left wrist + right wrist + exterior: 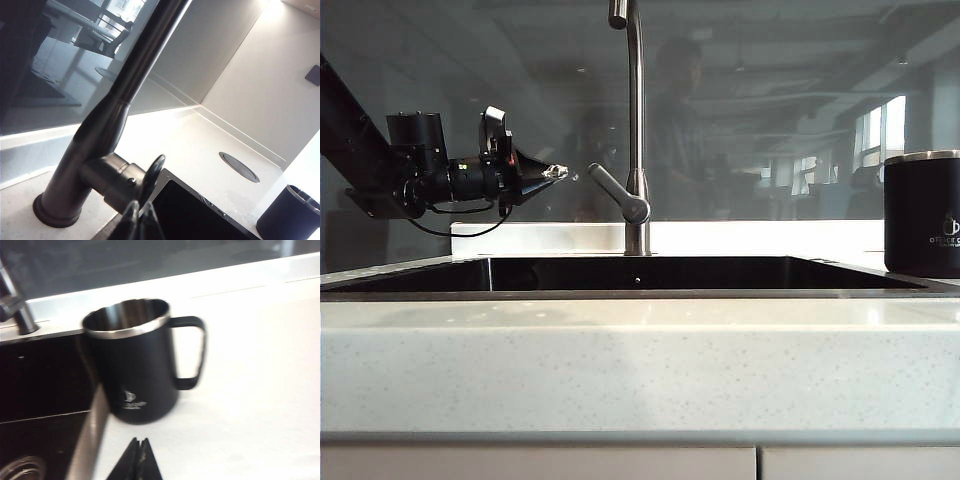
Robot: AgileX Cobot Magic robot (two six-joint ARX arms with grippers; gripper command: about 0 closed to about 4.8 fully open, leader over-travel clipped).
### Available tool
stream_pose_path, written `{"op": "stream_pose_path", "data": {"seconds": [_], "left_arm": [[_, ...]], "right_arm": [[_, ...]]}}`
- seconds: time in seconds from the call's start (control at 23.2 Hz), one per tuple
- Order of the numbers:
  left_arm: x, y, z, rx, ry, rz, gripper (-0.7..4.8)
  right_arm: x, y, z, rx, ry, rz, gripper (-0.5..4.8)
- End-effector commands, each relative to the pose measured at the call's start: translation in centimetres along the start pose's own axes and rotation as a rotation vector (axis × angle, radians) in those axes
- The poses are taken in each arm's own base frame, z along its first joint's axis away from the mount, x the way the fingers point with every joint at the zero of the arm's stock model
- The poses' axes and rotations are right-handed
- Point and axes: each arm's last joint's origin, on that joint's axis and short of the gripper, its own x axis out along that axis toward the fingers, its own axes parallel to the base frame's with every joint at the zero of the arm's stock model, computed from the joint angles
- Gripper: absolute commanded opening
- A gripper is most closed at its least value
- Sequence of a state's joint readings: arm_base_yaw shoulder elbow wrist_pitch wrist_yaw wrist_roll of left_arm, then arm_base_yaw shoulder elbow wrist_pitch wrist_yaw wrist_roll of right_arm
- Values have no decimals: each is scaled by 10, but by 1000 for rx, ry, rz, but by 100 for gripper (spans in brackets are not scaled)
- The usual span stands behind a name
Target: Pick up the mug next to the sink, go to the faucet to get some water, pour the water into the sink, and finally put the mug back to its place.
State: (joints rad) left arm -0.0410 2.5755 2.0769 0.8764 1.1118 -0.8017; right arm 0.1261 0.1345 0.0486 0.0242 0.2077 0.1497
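The black mug with a silver rim stands upright on the counter right of the sink. My left gripper hangs over the sink's left part, shut and empty. It points at the faucet, a small gap short of the lever. In the left wrist view its tips sit just short of the lever's end. My right gripper is shut and empty over the counter, a short way from the mug, whose handle points away from the sink. The exterior view does not show it.
A dark glass backsplash rises behind the counter. A round cover is set flush in the white stone beyond the sink. The sink drain shows in the basin's floor. The counter's front edge runs across the foreground.
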Motion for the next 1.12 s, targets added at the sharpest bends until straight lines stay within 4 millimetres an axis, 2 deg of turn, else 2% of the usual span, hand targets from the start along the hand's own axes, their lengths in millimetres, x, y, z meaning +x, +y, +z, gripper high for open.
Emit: {"op": "stream_pose_path", "data": {"seconds": [0.04, 0.47, 1.12], "left_arm": [[0, -3, 4, 23, -4, -7, 13], [0, -3, 5, 22, 0, -10, 14], [0, -3, 5, 22, -1, -10, 13]], "right_arm": [[-7, -5, -2, -25, -3, -25, -8], [-5, -6, -13, -54, -1, 59, -7], [-4, -15, -9, -94, -32, 37, -7]]}}
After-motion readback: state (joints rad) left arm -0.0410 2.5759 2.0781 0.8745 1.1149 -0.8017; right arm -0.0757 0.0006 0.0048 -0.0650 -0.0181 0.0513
